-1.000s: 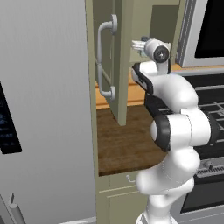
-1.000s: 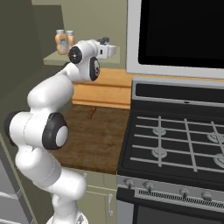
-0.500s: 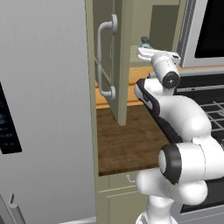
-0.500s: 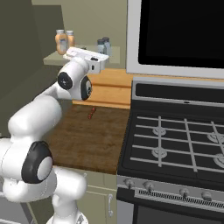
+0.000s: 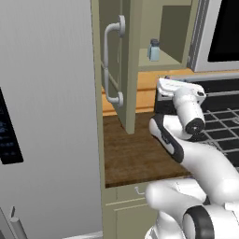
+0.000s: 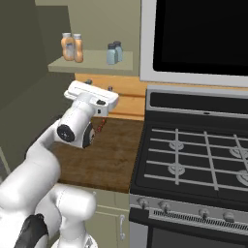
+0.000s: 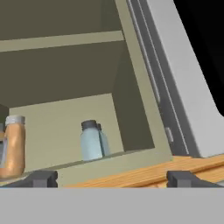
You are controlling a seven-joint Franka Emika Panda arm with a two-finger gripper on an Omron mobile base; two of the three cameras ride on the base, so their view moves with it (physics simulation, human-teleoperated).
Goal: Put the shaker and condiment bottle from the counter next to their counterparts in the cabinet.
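In the open cabinet (image 6: 58, 67), two bluish glass shakers (image 6: 114, 52) with grey caps stand side by side on the shelf. To their left stand two orange-tan condiment bottles (image 6: 71, 47). I cannot tell either pair's members apart. The hand view shows the shakers (image 7: 92, 141) at centre and one bottle (image 7: 13, 146) at the left edge. My gripper (image 6: 99, 85) hangs below and in front of the shelf, above the back of the dark wood counter (image 6: 111, 155). It is open and holds nothing. From the left base view one shaker (image 5: 153, 49) shows above my gripper (image 5: 181, 86).
The cabinet door (image 5: 127, 70) with its curved silver handle (image 5: 112, 65) stands open toward me, left of the arm. A black stove (image 6: 193, 160) with grates adjoins the counter on the right, under a microwave (image 6: 198, 34). A grey fridge (image 5: 46, 116) fills the left side.
My hand has drawn back and down from the shelf to just above the counter's back. The shaker it was beside stays on the shelf. The jaws stay open.
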